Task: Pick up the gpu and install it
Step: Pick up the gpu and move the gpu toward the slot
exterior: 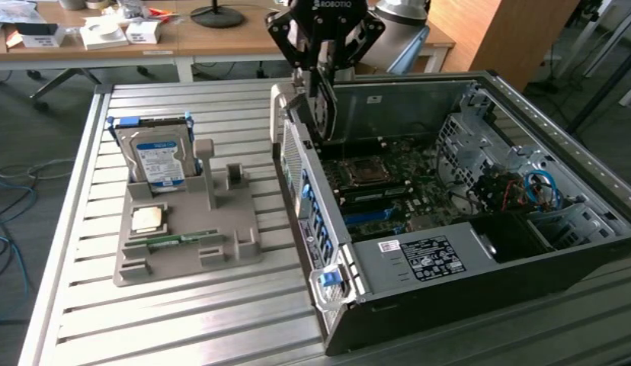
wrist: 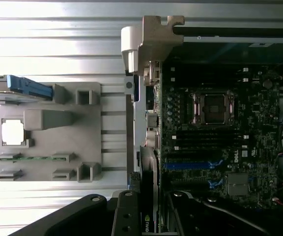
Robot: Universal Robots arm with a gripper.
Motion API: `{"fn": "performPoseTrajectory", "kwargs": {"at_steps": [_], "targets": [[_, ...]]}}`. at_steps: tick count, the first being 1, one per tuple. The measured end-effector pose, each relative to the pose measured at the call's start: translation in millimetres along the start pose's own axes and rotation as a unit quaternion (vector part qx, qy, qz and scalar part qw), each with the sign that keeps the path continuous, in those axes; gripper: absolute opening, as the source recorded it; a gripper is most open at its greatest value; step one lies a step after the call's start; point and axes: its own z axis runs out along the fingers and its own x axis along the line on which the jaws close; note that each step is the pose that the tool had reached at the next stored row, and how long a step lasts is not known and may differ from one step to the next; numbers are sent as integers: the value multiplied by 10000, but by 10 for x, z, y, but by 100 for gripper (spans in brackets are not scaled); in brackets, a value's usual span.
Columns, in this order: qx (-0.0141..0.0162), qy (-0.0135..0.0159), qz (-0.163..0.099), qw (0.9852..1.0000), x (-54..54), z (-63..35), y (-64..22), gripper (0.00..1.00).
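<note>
Slatted aluminium bench (exterior: 173,320) fills foreground, overhead light glaring off slats. Wooden desk (exterior: 245,38) runs across upper left of frame; white boxes (exterior: 102,34) and black round stand base (exterior: 216,17) on top. Metal legs (exterior: 56,82) under desk. Tall wooden panel (exterior: 498,34) upper right. Grey floor (exterior: 36,130) left of bench, blue cables (exterior: 16,174) loose on it at left edge. Far right dark, can't make out detail.

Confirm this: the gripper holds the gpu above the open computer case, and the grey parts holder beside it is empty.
Not empty: the exterior view shows the grey parts holder carrying a blue-labelled hard drive, a CPU and a green RAM stick. The gripper does hold the gpu above the open computer case.
</note>
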Motion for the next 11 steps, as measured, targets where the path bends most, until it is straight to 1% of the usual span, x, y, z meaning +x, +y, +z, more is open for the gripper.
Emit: {"fn": "performPoseTrajectory", "kwargs": {"at_steps": [11], "targets": [[0,0,0,10000,-278,7,10,27]]}}
